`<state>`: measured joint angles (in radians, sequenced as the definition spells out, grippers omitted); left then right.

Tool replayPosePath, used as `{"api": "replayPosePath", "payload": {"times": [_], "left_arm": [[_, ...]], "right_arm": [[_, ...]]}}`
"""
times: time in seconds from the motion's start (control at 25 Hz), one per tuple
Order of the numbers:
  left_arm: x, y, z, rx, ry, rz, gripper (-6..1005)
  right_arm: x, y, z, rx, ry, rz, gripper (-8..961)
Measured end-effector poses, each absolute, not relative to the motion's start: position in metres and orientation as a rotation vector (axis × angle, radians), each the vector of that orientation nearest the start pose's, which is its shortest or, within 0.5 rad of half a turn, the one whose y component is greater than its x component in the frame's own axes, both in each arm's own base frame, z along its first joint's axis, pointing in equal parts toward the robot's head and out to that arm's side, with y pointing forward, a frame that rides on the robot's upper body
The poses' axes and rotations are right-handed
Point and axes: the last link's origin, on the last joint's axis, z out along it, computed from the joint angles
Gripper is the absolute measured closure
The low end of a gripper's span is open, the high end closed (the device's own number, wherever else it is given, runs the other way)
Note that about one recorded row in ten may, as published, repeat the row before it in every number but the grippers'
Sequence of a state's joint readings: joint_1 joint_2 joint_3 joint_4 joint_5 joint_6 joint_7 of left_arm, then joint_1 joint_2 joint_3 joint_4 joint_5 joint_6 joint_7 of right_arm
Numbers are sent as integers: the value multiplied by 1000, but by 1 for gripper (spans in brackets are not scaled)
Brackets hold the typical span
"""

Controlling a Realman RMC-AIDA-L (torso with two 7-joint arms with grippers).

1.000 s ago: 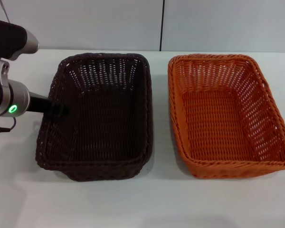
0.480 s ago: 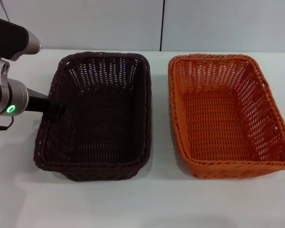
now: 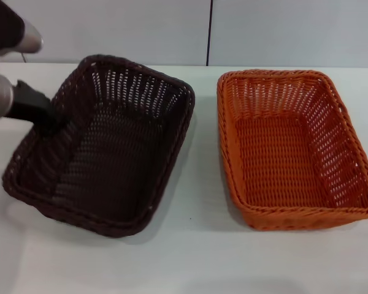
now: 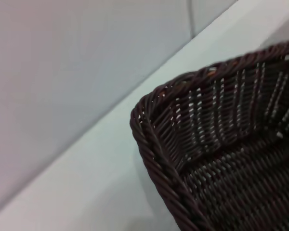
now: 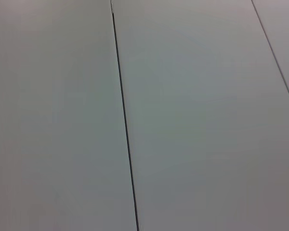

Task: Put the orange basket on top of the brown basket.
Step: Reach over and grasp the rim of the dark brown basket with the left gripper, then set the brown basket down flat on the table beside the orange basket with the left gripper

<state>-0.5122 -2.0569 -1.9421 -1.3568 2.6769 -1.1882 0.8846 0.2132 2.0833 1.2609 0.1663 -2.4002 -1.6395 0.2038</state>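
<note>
The brown basket [image 3: 134, 89] sits on the left of the white table, turned askew with its near end swung to the left. My left gripper [image 3: 51, 121] is shut on the basket's left rim; its black fingers reach over the rim into the basket. The left wrist view shows a corner of the brown basket [image 4: 160, 160] close up. The orange basket [image 3: 226, 146] stands square on the right of the table, empty and apart from the brown one. My right gripper is out of view; its wrist camera shows only grey wall panels.
The white table [image 3: 202, 260] runs to a grey panelled wall [image 3: 264, 30] at the back. A gap of bare table separates the two baskets.
My left gripper has moved left and back with the brown basket's rim in it. The basket has slid left and turned askew. The orange basket has not moved.
</note>
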Motion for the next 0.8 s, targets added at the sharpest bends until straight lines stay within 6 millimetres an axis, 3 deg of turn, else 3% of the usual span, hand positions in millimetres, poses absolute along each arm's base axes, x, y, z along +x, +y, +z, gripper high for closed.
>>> {"api": "replayPosePath", "payload": {"times": [0.12, 0.24, 0.56, 0.8], "left_arm": [[-221, 406, 75, -2340, -503, 315, 724], [-205, 417, 91, -2453, -319, 221, 731], [-180, 426, 96, -2564, -46, 269, 762], [-169, 427, 106, -2601, 48, 209, 796]], "right_arm": [[360, 243, 71, -1069, 346, 876, 155], [357, 244, 71, -1065, 342, 890, 155], [354, 245, 71, -1062, 333, 906, 156], [353, 246, 71, -1063, 333, 909, 155]]}}
